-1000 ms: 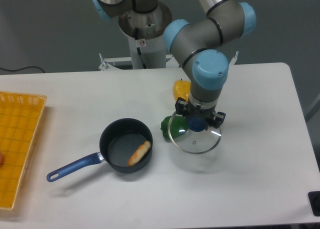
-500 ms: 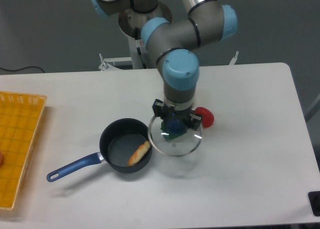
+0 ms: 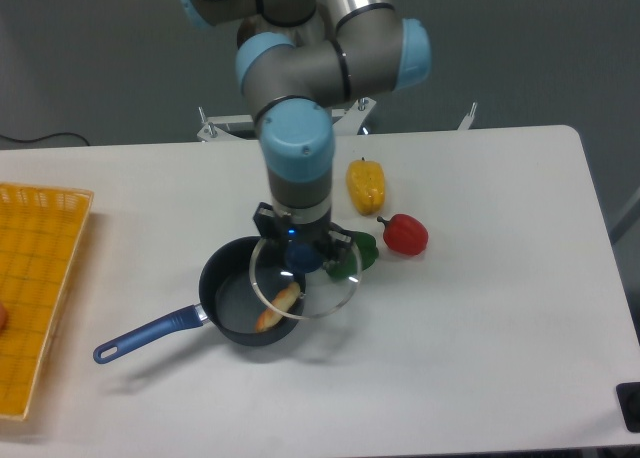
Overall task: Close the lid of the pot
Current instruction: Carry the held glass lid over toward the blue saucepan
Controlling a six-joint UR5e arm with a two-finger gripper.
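Observation:
The pot (image 3: pixel 238 298) is a small dark saucepan with a long blue handle, standing on the white table left of centre with a bread roll (image 3: pixel 277 305) inside. My gripper (image 3: pixel 304 253) is shut on the dark blue knob of the pot lid (image 3: pixel 318 290), a clear glass disc with a metal rim. The lid hangs in the air, overlapping the pot's right rim and reaching out to its right.
A green pepper (image 3: pixel 356 253) lies just right of the lid, a red pepper (image 3: pixel 404 235) further right and a yellow pepper (image 3: pixel 366 185) behind them. A yellow basket (image 3: pixel 35 278) stands at the table's left edge.
My gripper has carried the lid leftward, from over the red and green peppers to over the pot's right rim. The pot and peppers have stayed put.

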